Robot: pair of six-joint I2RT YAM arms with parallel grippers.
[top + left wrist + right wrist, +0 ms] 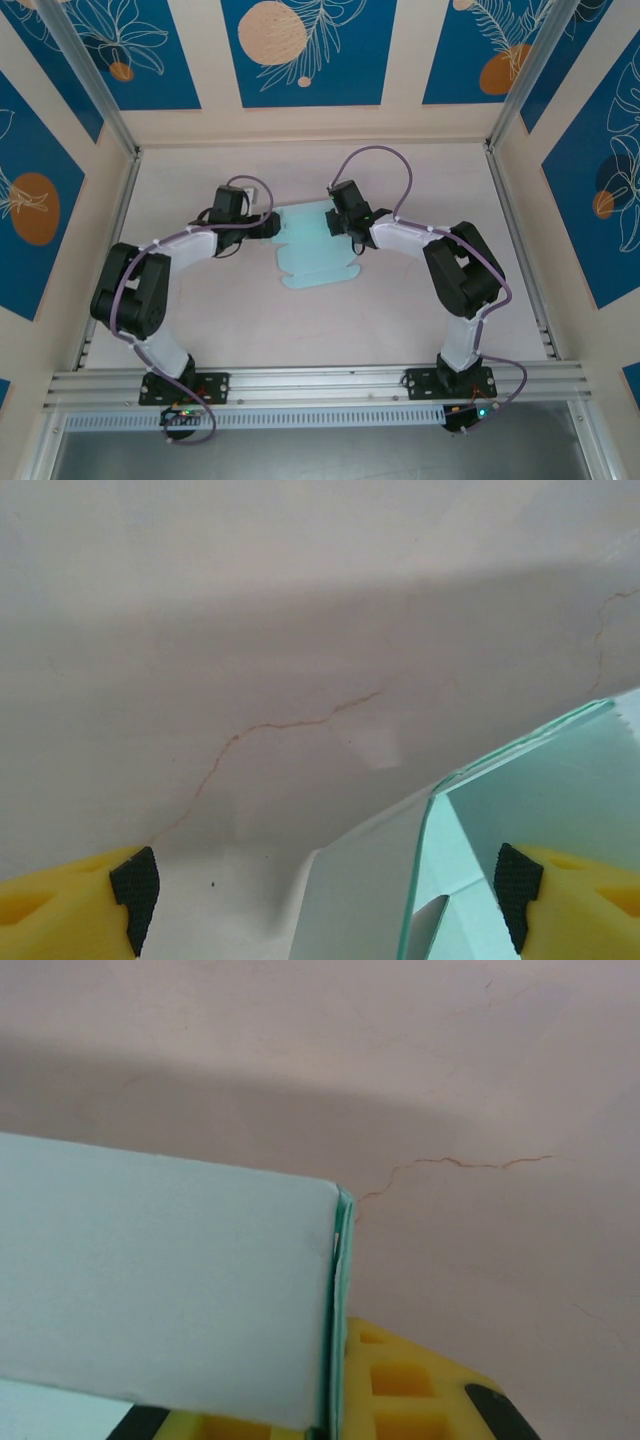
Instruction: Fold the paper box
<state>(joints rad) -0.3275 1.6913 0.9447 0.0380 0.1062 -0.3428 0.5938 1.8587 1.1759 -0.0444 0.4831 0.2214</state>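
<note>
Pale desk point(420, 300) under blue leaf-print panels point(300, 50) showed from above. The paper box point(312, 250) lay mid-desk as a partly folded, light-blue cutout with scalloped flaps. It sat between my left hand point(268, 222) and right hand point(342, 228), its long axis running far to near. On the left wrist camera the fingers point(133, 885) stood wide apart, with part of the box raised just beside the right one. On the right wrist camera a doubled blue panel covered the yellow finger point(400, 1390); that hand was gripping the box.
</note>
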